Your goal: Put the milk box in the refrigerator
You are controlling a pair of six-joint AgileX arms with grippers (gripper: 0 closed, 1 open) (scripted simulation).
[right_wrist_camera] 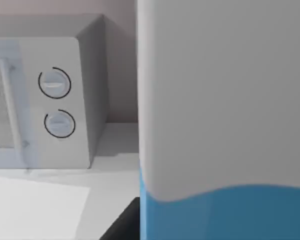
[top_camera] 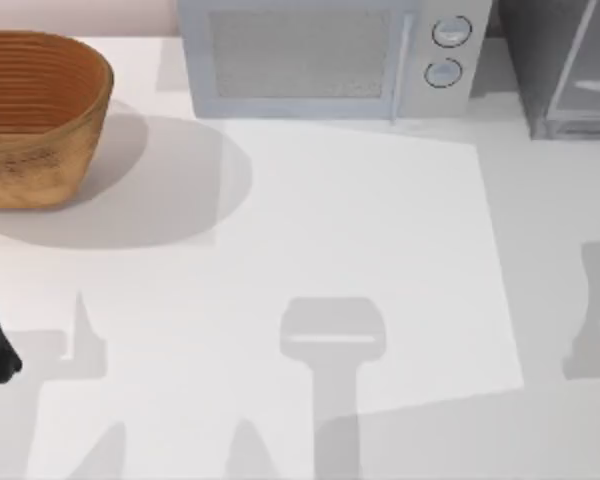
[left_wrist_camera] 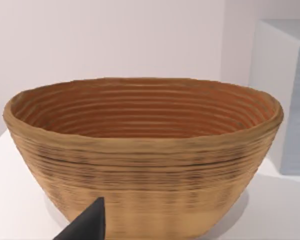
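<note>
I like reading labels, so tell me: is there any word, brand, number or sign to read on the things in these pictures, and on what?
None can be read.
Milk box: plain white above blue, no print.
Microwave: two round knobs, no letters or numbers.
Basket: bare weave.
Refrigerator: plain grey, no mark.
</note>
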